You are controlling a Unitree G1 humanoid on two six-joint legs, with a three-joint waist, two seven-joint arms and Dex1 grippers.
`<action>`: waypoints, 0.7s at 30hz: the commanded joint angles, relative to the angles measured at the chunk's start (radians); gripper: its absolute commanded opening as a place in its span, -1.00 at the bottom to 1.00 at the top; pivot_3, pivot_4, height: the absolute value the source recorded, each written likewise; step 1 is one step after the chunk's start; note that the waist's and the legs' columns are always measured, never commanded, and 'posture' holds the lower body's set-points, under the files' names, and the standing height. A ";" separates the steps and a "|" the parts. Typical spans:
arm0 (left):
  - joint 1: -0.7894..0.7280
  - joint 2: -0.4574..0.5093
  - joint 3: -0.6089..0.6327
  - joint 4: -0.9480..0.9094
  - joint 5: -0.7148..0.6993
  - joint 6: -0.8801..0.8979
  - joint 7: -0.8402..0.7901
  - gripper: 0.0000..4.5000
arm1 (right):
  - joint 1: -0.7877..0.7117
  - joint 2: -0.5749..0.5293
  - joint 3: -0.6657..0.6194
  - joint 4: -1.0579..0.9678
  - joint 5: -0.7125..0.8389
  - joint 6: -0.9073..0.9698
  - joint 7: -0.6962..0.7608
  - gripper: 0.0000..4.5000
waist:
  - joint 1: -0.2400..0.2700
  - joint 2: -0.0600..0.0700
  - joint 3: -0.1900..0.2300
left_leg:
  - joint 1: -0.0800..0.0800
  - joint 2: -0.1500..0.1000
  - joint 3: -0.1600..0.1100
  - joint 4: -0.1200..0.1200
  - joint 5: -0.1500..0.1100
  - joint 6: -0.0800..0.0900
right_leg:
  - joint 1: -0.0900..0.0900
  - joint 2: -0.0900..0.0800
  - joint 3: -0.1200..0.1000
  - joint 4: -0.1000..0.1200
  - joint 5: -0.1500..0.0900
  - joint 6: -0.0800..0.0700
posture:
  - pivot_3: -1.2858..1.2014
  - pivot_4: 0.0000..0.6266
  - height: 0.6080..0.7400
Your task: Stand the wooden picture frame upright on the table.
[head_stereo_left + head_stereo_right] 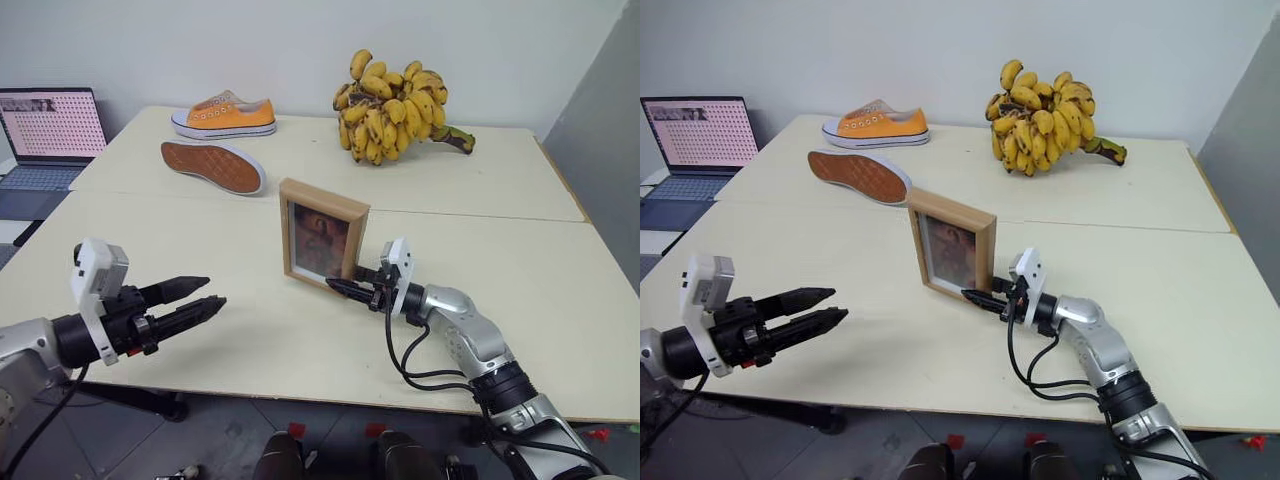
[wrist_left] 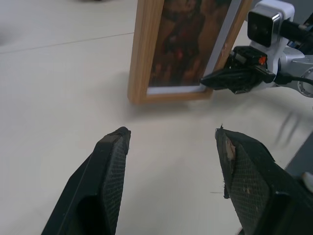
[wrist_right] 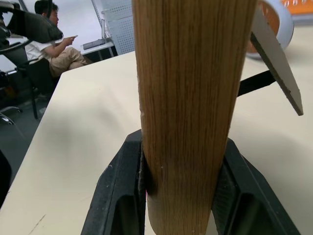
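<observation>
The wooden picture frame (image 1: 322, 232) stands upright near the middle of the table (image 1: 500, 210), its brownish picture facing me. My right gripper (image 1: 345, 288) is shut on the lower right edge of the frame. In the right wrist view the wooden edge (image 3: 190, 98) sits clamped between both fingers (image 3: 122, 196), and the fold-out stand (image 3: 276, 58) juts out behind. My left gripper (image 1: 205, 295) is open and holds nothing. It hovers over the table's front left, well apart from the frame (image 2: 181, 44), pointing toward it.
An orange shoe (image 1: 225, 115) stands at the back left, a second one (image 1: 213, 166) lies on its side with the sole showing. A large banana bunch (image 1: 395, 108) sits at the back. A laptop (image 1: 50, 135) is off to the left. A person (image 3: 54, 41) sits beyond the table.
</observation>
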 commanded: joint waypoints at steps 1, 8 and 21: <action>-0.008 0.030 0.034 0.007 -0.021 -0.003 -0.006 0.32 | 0.018 0.023 -0.043 0.011 -0.003 -0.014 0.017 -0.36 | -0.002 0.000 0.000 | 0.000 0.000 0.000 0.000 0.000 0.000 | 0.000 0.000 0.000 0.000 0.000 0.000 | 0.03 -0.52 1.00; -0.059 0.027 -0.012 -0.004 -0.045 0.006 0.032 0.35 | 0.040 0.045 -0.074 0.036 -0.026 -0.001 -0.001 0.17 | -0.006 0.000 0.000 | 0.000 0.001 0.000 0.000 0.000 0.000 | 0.000 0.001 0.000 0.000 0.000 0.000 | 0.03 -0.52 1.00; -0.206 -0.140 -0.233 -0.039 -0.026 -0.089 0.172 0.35 | 0.244 -0.210 -0.134 -0.349 -0.065 0.161 -0.004 0.46 | 0.007 0.000 0.000 | -0.001 -0.001 0.000 0.000 0.000 0.000 | 0.000 0.000 0.001 -0.001 -0.001 0.001 | 0.03 -0.52 1.00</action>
